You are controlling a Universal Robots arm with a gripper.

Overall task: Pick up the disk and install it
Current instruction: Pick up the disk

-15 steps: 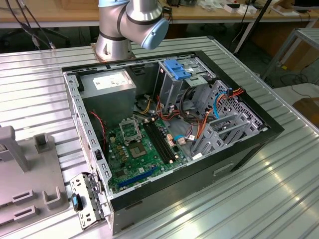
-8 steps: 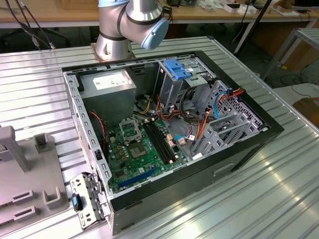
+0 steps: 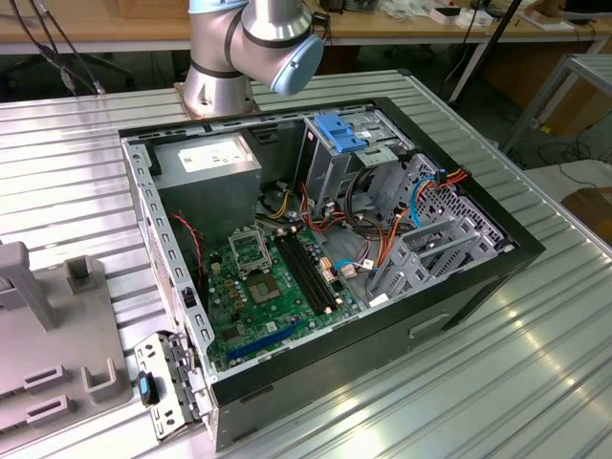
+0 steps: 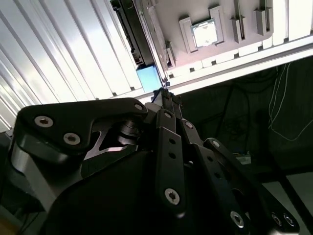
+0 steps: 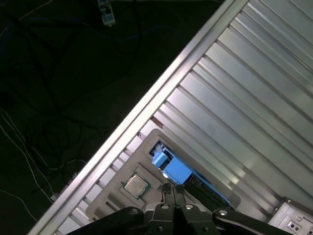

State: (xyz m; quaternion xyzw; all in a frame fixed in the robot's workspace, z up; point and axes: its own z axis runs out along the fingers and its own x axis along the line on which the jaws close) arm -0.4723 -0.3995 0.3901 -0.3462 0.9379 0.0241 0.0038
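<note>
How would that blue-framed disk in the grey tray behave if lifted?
The disk looks flat and solid, so it is probably stiff, not floppy. Its boxy shape shouldn't roll. Its smooth blue plastic frame might be slippery.

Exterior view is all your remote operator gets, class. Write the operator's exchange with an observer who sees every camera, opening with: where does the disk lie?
Observer: In the first wrist view the disk stands on edge in the grey tray on the ribbed table.
Operator: Anything beside it?
Observer: A processor chip sits in a neighbouring pocket of that tray.
Operator: And the end effector?
Observer: The end effector points at the disk's blue end, fingers together, gripping nothing.
</note>
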